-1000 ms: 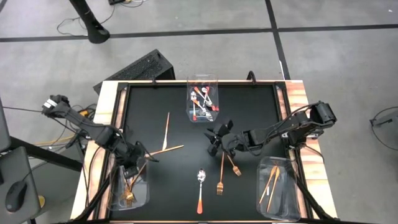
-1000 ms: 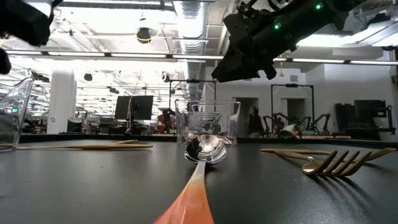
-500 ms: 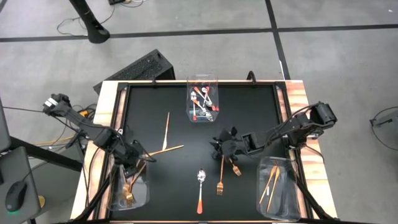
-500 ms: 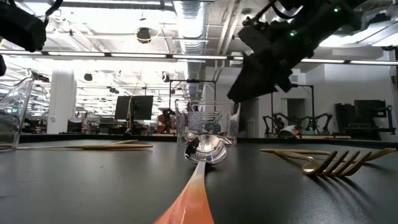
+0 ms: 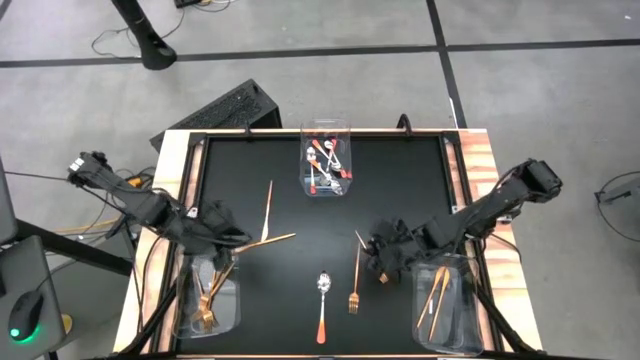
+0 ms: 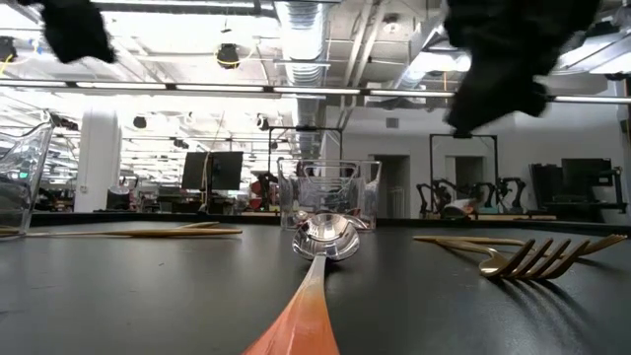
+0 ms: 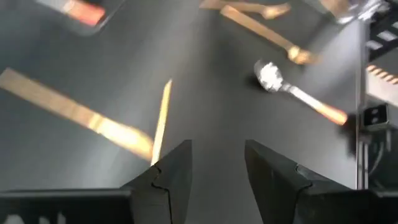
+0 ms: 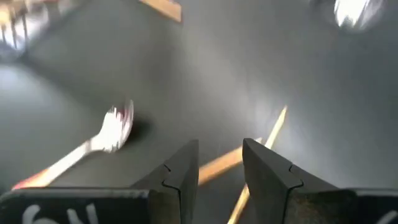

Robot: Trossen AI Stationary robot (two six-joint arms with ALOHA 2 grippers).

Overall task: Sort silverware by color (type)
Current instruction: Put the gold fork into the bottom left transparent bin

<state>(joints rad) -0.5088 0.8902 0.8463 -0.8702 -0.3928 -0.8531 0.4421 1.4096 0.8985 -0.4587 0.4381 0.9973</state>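
Loose silverware lies flat on the black table: two thin gold knives (image 5: pixel 267 208) (image 5: pixel 272 240), an orange-handled spoon (image 5: pixel 322 300), a gold fork (image 5: pixel 354 290) and another fork (image 5: pixel 379 272). My left gripper (image 5: pixel 240 243) hovers open beside the near-left bin, its fingers (image 7: pixel 168 177) above the knives (image 7: pixel 161 118), with nothing between them. My right gripper (image 5: pixel 380 262) hovers open above the second fork, beside the near-right bin. A gold handle (image 8: pixel 217 163) shows on the table beyond its fingers (image 8: pixel 180 168). The spoon (image 8: pixel 102 140) lies off to one side.
Three clear bins stand on the table: one at the far middle (image 5: pixel 327 160) with spoons, one near left (image 5: pixel 205 300) with gold forks, one near right (image 5: pixel 445 300) with gold knives. The table's wooden side rims (image 5: pixel 478 160) flank the black mat.
My left gripper has risen from over the near-left bin, swung a little toward the table's middle and turned. My right gripper has moved from the table's middle toward the near right, over the fork beside the right bin, and has turned about. The loose silverware has stayed put.
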